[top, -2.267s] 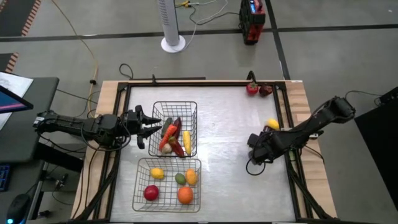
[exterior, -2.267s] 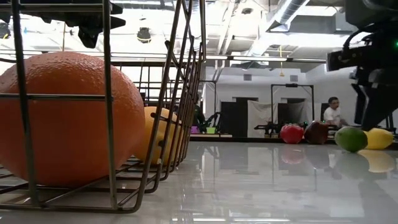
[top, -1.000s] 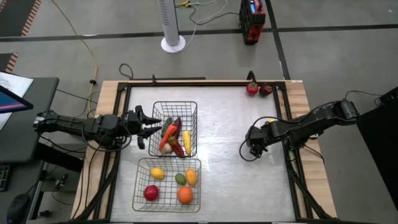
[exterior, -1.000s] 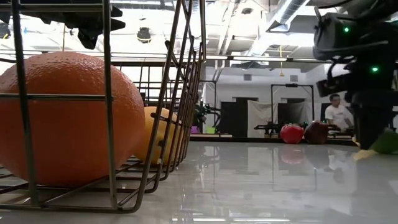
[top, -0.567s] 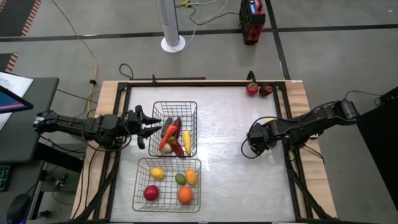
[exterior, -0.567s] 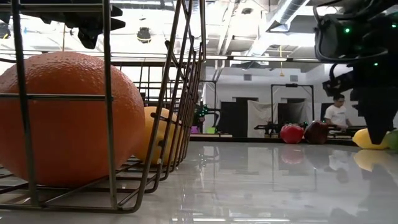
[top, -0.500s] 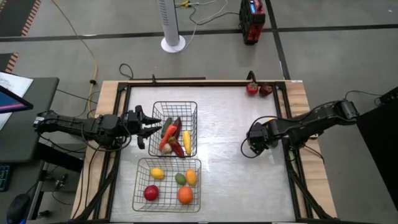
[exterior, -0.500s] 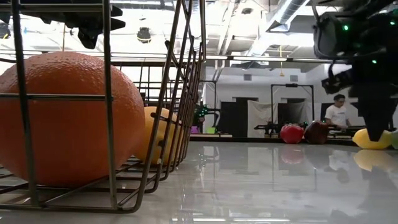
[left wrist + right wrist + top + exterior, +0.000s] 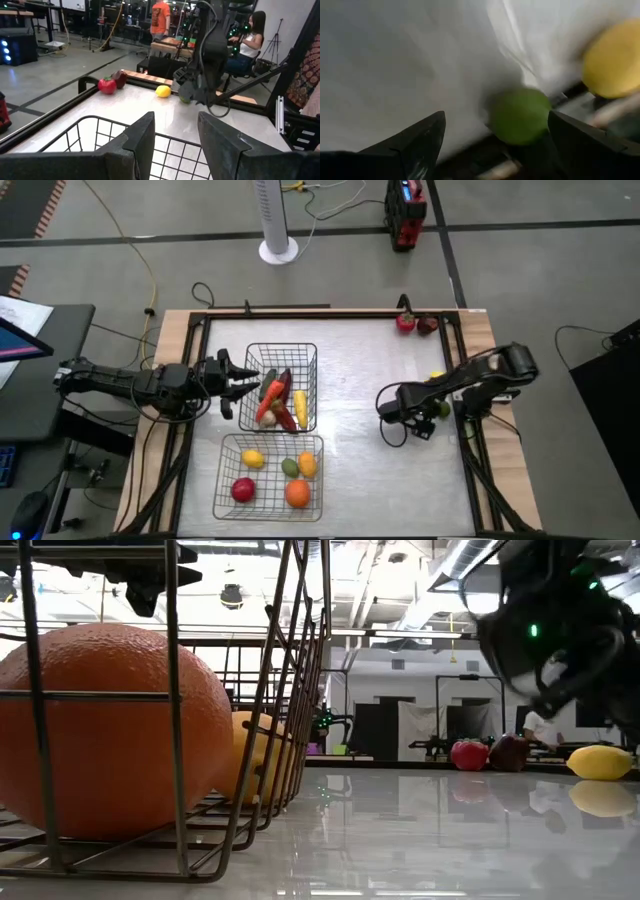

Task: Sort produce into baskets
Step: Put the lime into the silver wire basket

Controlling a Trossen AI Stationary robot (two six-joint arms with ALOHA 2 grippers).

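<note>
Now right tool [image 9: 492, 135] open beside green fruit [image 9: 520, 116], near table edge [image 9: 478, 395].

Two wire baskets [image 9: 281, 353] stand well apart from the right pincer [image 9: 492, 132], one holding long produce [image 9: 277, 402], the other round pieces [image 9: 297, 493]. A green lime [image 9: 520, 115] lies just ahead between its open fingers, a yellow lemon [image 9: 612, 59] beyond.
</note>
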